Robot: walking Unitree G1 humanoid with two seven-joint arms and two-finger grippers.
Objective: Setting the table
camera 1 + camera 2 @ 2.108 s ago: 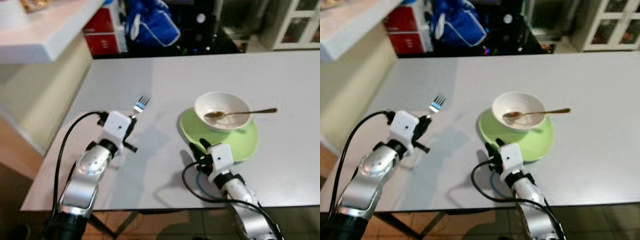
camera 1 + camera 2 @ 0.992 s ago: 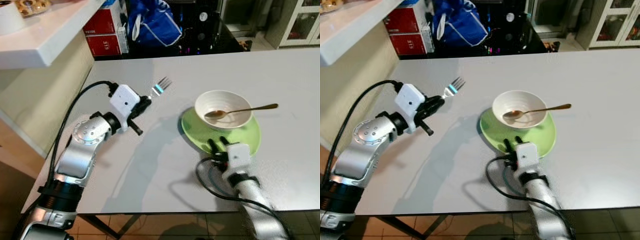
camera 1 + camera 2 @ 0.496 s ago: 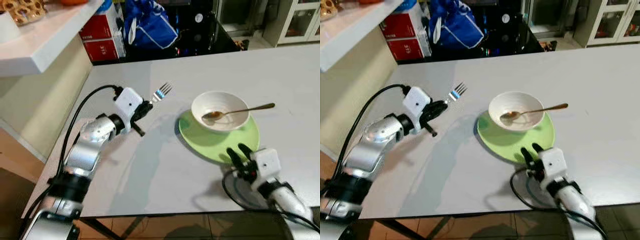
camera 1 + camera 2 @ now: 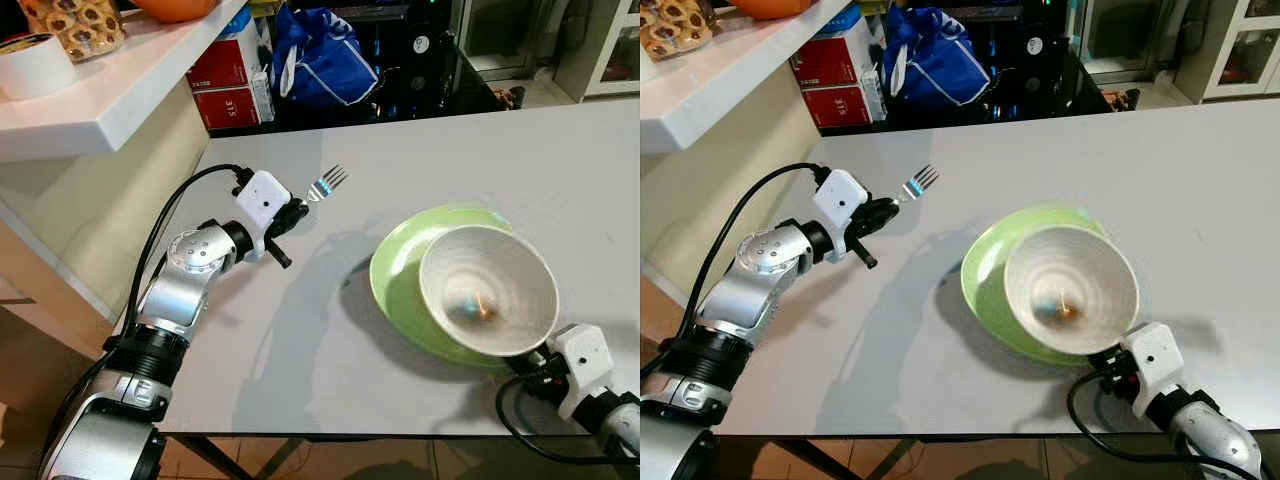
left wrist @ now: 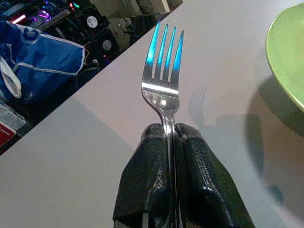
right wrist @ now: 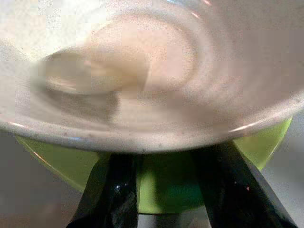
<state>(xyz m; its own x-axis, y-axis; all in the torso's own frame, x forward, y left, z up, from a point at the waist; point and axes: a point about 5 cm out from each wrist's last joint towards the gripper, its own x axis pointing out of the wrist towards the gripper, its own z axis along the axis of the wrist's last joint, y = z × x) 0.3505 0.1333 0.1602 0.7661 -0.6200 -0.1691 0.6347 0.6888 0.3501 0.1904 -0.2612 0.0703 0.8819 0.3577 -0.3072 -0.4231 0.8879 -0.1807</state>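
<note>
The left arm reaches out from the near left corner of the table point(image 4: 560, 170), elbow bent, its cable looping above the forearm, and its wrist is turned toward the far middle. The left gripper point(image 5: 170, 137) is closed tight on the fork point(image 5: 164, 71), pinching the handle just below the neck; the fork sticks out past the fingertips with its tines pointing away toward the far edge, held above the tabletop and casting a shadow on it. The right arm comes in low over the near edge at the right, and the right gripper point(image 6: 164, 190) sits over the near rim of the plate point(image 4: 400, 262). Its two fingers point(image 6: 116, 190) are spread above the green rim, but whether they actually press on it cannot be told. The plate is tilted up toward the camera with the bowl point(image 4: 488, 290) riding on it, blurred, a small dark and orange smear in its bottom. The plate's shadow falls to its left on the table. Open tabletop lies between fork and plate, and more stretches to the far right. A white counter point(image 4: 110, 95) overhangs the table's left side, and a blue bag point(image 4: 325, 55) sits beyond the far edge.
</note>
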